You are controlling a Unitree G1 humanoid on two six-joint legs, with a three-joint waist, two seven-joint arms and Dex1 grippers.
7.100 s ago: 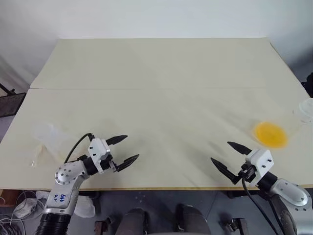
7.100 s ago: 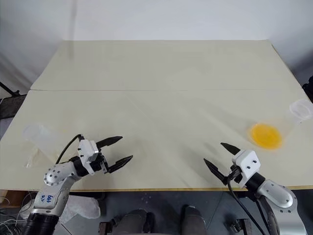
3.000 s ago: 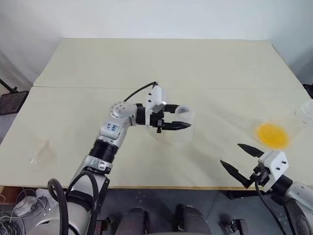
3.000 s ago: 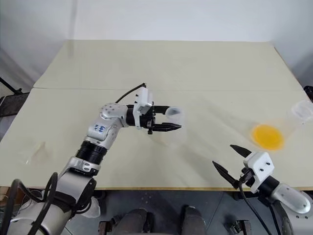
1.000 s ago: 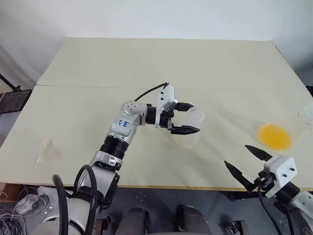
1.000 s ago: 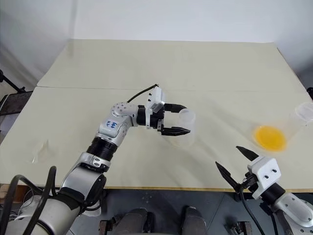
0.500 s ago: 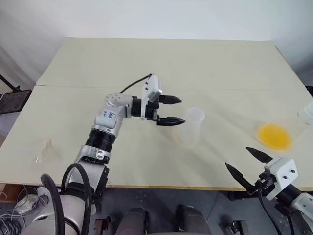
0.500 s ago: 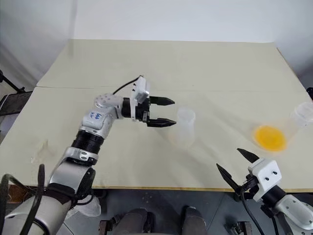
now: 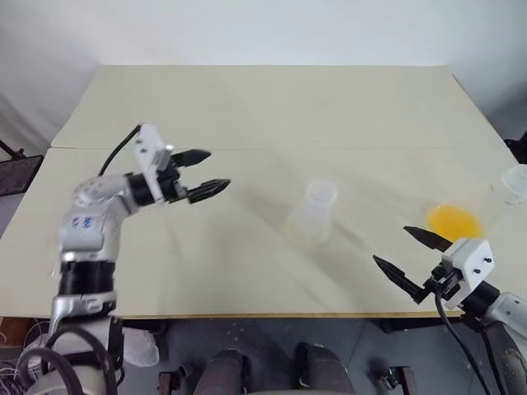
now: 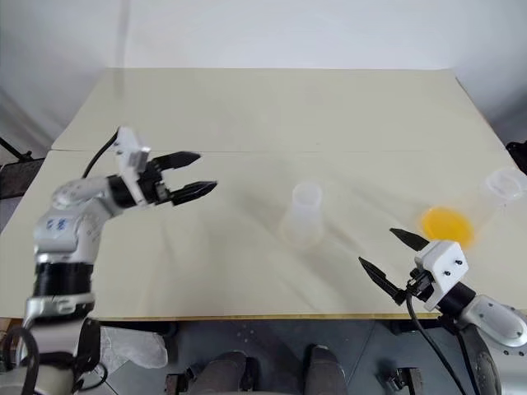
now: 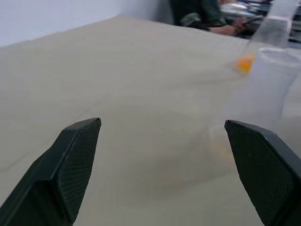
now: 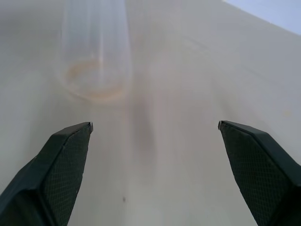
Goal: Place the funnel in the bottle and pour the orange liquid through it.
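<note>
While level, left gripper (image 9: 204,173) fingers (image 9: 191,155) spread, empty

clear colourless bottle (image 9: 313,216) on the beige table (image 9: 247,115) (orange liquid (image 9: 453,220) bright yellow-orange).

You're looking at a lab or test room: a plain pale table (image 9: 263,107) made of two boards butted together, set against a bare white wall (image 9: 247,29). Beyond the table's far side, the left wrist view shows a seated person (image 11: 207,16) at a cluttered desk.
</note>
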